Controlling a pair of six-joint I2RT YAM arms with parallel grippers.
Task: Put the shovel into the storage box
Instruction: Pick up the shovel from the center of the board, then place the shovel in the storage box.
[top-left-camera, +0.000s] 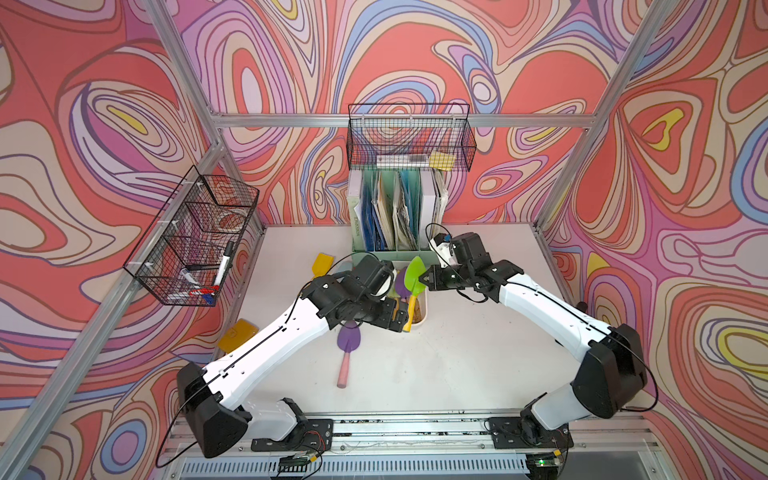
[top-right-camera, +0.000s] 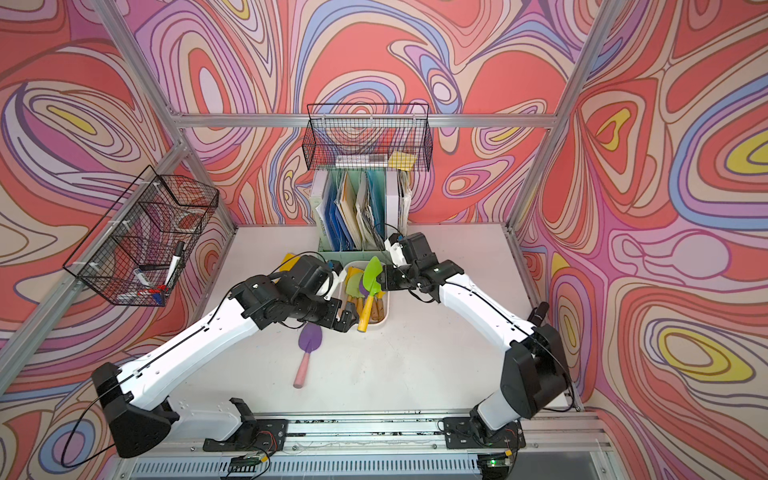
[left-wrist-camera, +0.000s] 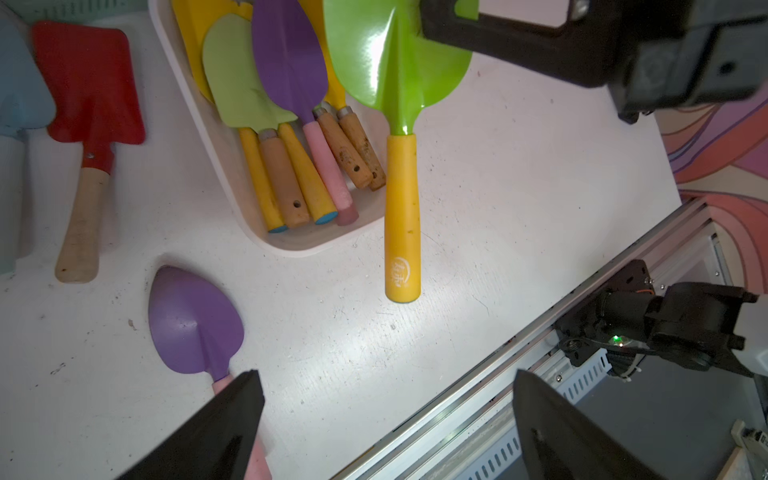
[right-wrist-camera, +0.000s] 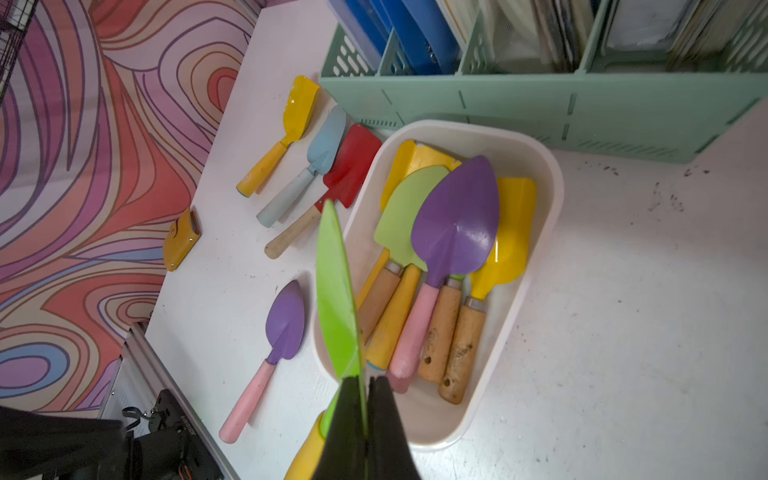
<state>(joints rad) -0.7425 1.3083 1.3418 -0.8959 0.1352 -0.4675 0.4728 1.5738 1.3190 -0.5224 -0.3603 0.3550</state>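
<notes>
The shallow white plastic storage box (top-right-camera: 386, 311) sits just before the mint-green plastic file holder (top-right-camera: 357, 248). The purple pink-handled metal shovel (top-right-camera: 306, 353) lies at the box's seven o'clock.

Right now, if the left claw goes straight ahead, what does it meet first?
Most likely the yellow handle of the green shovel, held by the shut right claw just ahead of the open left claw. Heights are close, so it could pass above.

Robot lab cell: aluminium frame (top-left-camera: 291, 120), swirl-printed backdrop walls (top-left-camera: 83, 104).
</notes>
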